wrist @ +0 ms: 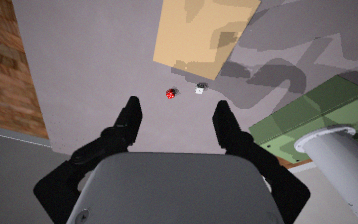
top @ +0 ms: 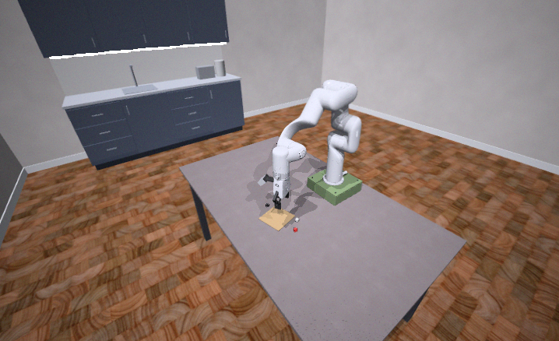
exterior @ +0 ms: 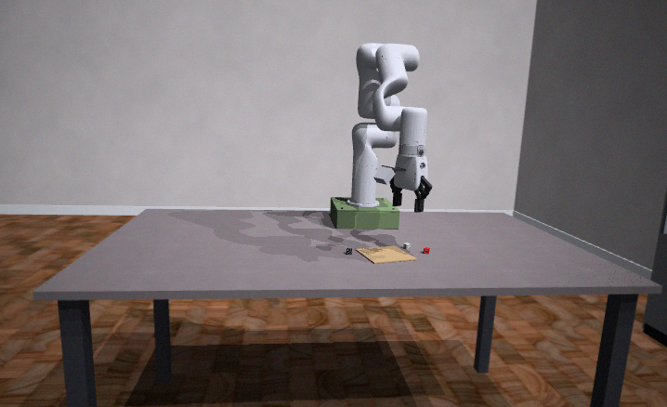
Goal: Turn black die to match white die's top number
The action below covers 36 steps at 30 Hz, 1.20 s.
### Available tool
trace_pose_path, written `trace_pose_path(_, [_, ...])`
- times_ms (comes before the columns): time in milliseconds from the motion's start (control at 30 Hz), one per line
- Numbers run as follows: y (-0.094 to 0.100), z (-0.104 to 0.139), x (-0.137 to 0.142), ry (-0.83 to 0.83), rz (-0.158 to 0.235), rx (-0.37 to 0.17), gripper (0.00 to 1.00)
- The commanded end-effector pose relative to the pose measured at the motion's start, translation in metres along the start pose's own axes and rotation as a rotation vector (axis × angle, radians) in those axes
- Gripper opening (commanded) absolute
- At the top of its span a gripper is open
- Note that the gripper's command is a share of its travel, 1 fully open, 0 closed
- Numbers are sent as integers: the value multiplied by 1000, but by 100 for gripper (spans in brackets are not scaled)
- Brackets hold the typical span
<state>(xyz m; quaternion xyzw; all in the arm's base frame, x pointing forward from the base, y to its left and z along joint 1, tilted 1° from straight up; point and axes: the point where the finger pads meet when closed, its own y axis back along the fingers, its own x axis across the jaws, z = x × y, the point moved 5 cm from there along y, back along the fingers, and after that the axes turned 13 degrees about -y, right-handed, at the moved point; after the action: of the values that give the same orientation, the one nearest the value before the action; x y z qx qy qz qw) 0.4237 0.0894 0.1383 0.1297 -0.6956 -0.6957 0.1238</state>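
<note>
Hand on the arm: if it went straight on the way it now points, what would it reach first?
Probably bare table. The open, empty hand points down at it, near the red die and white die; depth is unclear.

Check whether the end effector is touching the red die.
Apart. The exterior view shows the open end effector hanging well above the table, while the red die lies on the table top below it.
</note>
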Motion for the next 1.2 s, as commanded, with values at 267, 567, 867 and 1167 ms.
trace_pose_path(267, [-3,-87,26,-415,-4,2,100])
trace_pose_path(567, [-7,-155,65,-776,-3,4,100])
trace_pose_path(867, [-7,-156,65,-781,-3,4,100])
trace_pose_path(1167, [-40,-159,65,-781,-3,4,100])
